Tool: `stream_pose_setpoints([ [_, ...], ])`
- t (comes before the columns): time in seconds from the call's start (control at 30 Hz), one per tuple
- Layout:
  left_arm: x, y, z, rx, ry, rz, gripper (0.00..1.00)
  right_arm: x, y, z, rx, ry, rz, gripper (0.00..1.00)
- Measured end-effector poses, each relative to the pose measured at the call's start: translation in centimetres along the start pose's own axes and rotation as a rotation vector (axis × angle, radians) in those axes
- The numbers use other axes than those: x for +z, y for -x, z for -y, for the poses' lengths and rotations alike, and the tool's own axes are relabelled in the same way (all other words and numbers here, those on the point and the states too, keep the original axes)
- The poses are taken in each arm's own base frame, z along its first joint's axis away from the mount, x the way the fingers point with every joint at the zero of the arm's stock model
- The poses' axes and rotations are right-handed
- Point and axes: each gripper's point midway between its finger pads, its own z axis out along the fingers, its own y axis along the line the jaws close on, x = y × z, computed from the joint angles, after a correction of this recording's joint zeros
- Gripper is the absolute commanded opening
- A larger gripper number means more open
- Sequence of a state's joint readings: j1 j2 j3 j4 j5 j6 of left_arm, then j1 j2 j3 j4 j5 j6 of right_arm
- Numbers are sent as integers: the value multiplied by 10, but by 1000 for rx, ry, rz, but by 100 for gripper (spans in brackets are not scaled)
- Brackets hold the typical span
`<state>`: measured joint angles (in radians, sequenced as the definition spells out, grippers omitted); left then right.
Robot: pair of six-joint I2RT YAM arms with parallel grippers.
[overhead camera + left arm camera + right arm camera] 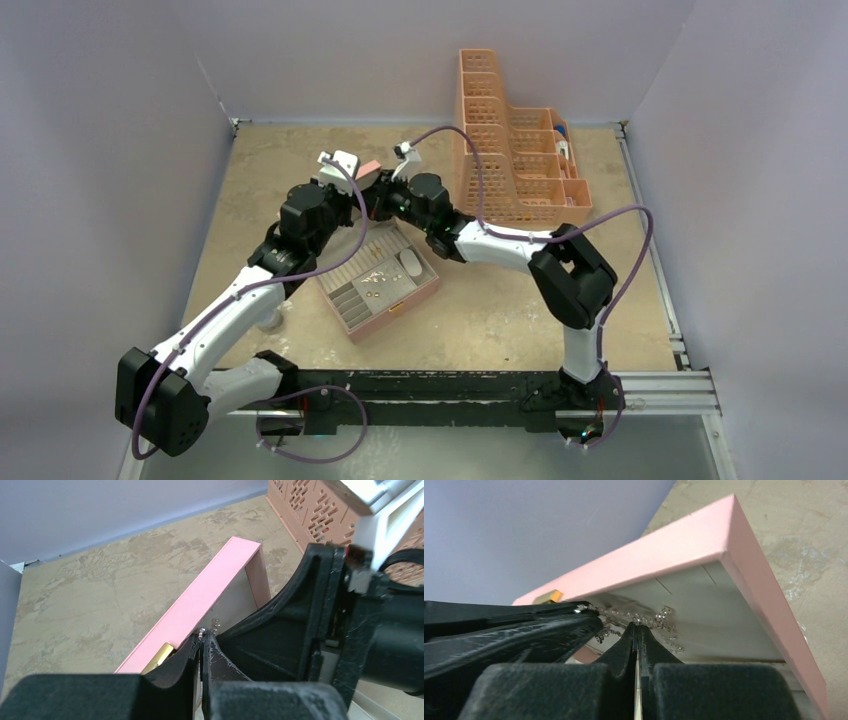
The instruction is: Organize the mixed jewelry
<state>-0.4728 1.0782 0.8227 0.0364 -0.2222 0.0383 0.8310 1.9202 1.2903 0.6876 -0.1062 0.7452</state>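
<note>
The pink box (395, 305) lies open, with its lid (368, 169) raised at the back. Tiny gold and silver jewelry pieces (375, 279) lie in its tray. Both grippers meet at the lid's pale inner face. My left gripper (201, 635) is shut on one end of a sparkly silvery chain (659, 614); the lid's gold clasp (159, 656) is beside it. My right gripper (637, 625) is shut on the same chain further along, and the chain hangs across the lid (704, 555) between the two.
An orange slotted organizer (520, 150) stands at the back right, close behind the right arm. A white oval pad (410, 263) lies in the box. A grey round disc (268, 320) sits partly under the left arm. Walls enclose the table.
</note>
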Motion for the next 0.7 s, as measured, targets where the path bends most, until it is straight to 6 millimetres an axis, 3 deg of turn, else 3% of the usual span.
stream_pose_setpoints([
  [0.17, 0, 0, 0, 0, 1, 0, 0, 3, -8, 11, 8, -31, -9, 0],
  [0.7, 0, 0, -2, 0, 11, -1, 0, 3, 10, 9, 48, -65, 70, 0],
])
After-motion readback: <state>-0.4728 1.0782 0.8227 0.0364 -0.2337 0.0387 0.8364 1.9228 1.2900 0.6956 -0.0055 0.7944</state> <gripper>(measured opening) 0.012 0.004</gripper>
